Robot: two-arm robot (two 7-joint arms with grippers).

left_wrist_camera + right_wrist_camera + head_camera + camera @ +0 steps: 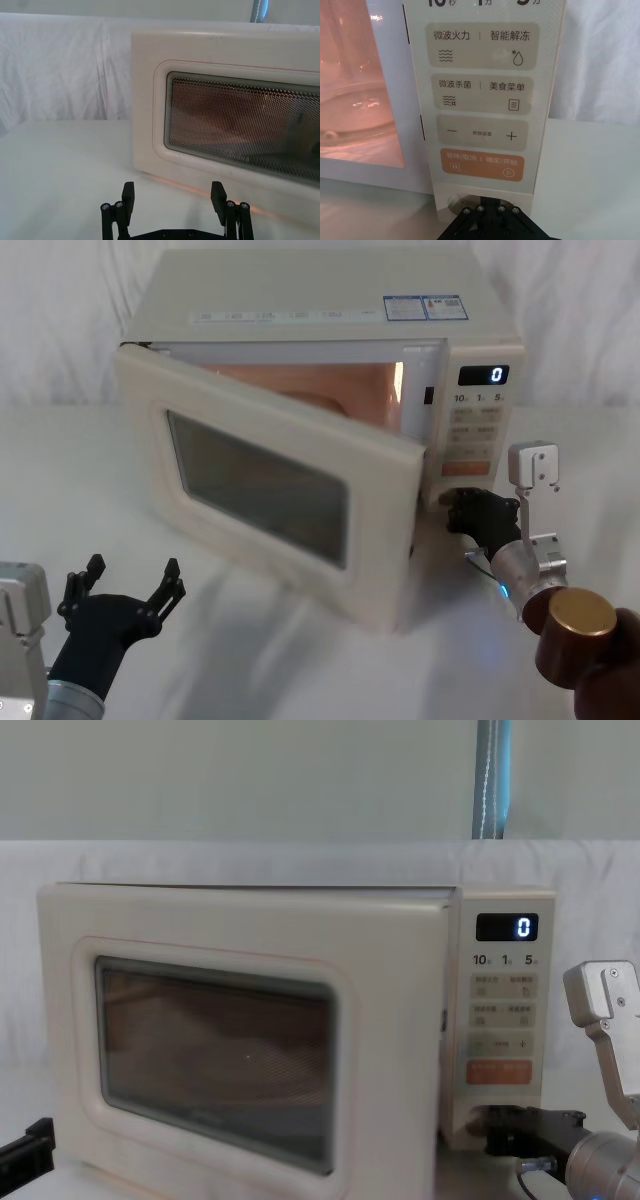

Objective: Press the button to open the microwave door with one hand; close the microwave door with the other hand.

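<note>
The microwave door (260, 490) stands swung open towards the left, with the lit orange cavity (330, 390) showing behind it. Its dark window fills much of the left wrist view, door (225, 130), and the chest view, door (240, 1030). My right gripper (462, 508) is shut, with its tip against the bottom of the control panel. There it covers most of the cream button (457, 202); right gripper (488, 211), (497, 1125). My left gripper (130, 578) is open, low at the front left, in front of the door and apart from it; left gripper (172, 197).
The control panel carries an orange rectangular button (481, 164), beige keys (481, 46) and a display (484, 374) reading 0. The microwave stands on a white cloth-covered table (80, 490) with a white backdrop behind. The open door takes up the space in front of the oven.
</note>
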